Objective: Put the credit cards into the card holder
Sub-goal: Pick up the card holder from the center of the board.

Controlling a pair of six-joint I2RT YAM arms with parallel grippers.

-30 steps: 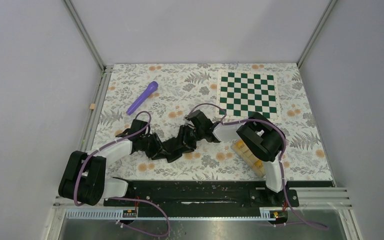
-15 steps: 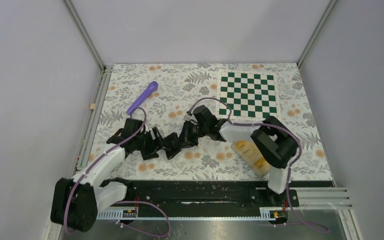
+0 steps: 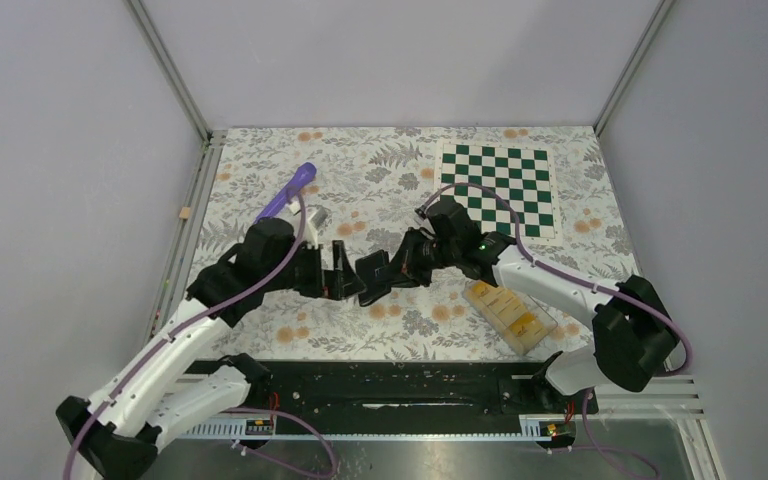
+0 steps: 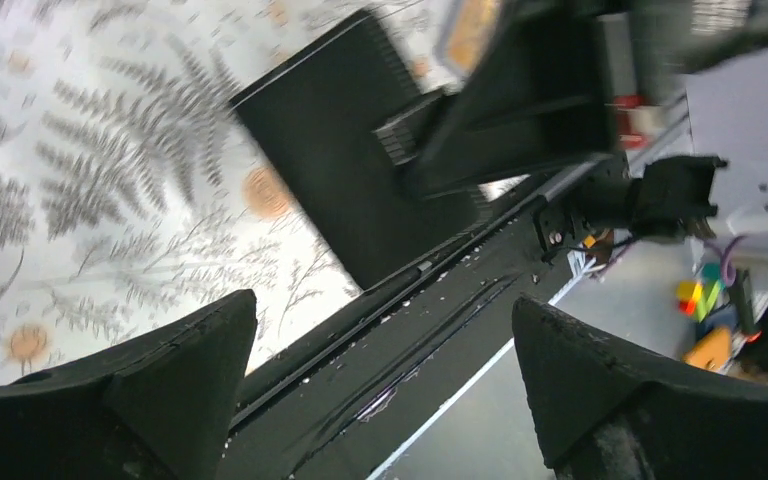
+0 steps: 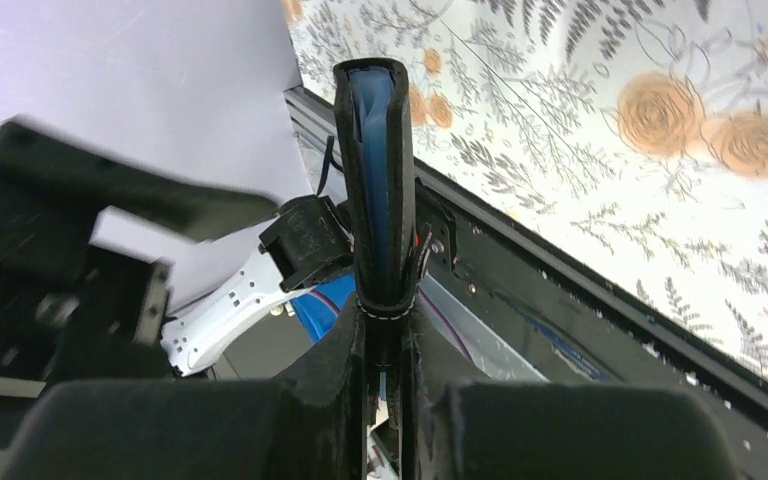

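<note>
The card holder [image 3: 372, 275], a small black wallet, hangs well above the floral cloth at mid-table. My right gripper [image 3: 406, 264] is shut on its right end. In the right wrist view the card holder [image 5: 374, 170] stands edge-on and folded, blue lining showing between its black flaps, pinched by my right gripper [image 5: 384, 335]. My left gripper [image 3: 348, 280] is open just left of it, not touching. In the left wrist view the card holder [image 4: 345, 190] lies beyond my wide-open left gripper [image 4: 382, 300]. Yellow credit cards [image 3: 501, 304] lie in a clear box.
The clear plastic box [image 3: 530, 335] lies near the front right under the right arm. A green-and-white chessboard [image 3: 492, 187] covers the back right. A purple pen-like object [image 3: 288, 190] lies at the back left. Black base rail [image 3: 400, 385] runs along the near edge.
My left gripper opened, let go of the card holder and rose. My right gripper closed on the holder, and the right arm stretched out further.
</note>
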